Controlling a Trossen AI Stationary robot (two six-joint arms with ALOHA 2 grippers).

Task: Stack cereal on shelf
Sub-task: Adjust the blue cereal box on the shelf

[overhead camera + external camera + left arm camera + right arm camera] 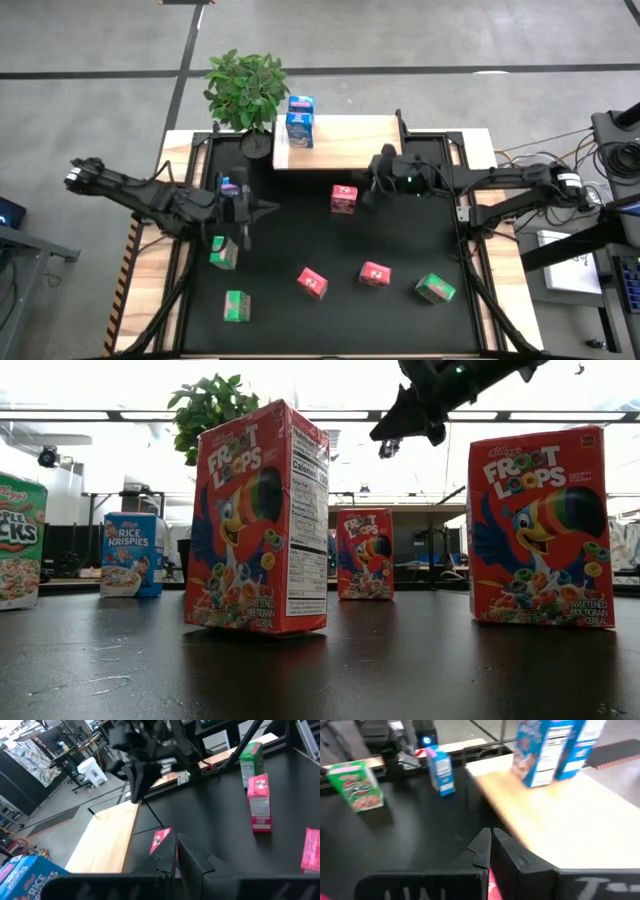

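Two blue cereal cartons (299, 121) stand together at the left end of the shelf (345, 143), the light-wood board at the back of the black mat (330, 320). A third blue carton (229, 186) stands on the mat near the left gripper (262, 208). Three red-pink cartons are on the mat: one (344, 198) just in front of the shelf, and two (312, 282) (374, 273) nearer the front edge. Three green cartons also sit on the mat: one (223, 252) at the left below the left gripper, one (236, 306) at the front left, and one (435, 289) at the front right.

The left gripper hovers over the left middle of the mat, pointing toward the centre; its fingers (192, 857) are pressed together with nothing between them. The right gripper (372, 188) hangs at the front right edge of the shelf, just beside the red-pink carton there; its fingers (482, 847) are likewise closed and empty. A potted plant (245, 88) stands beside the shelf's left end.
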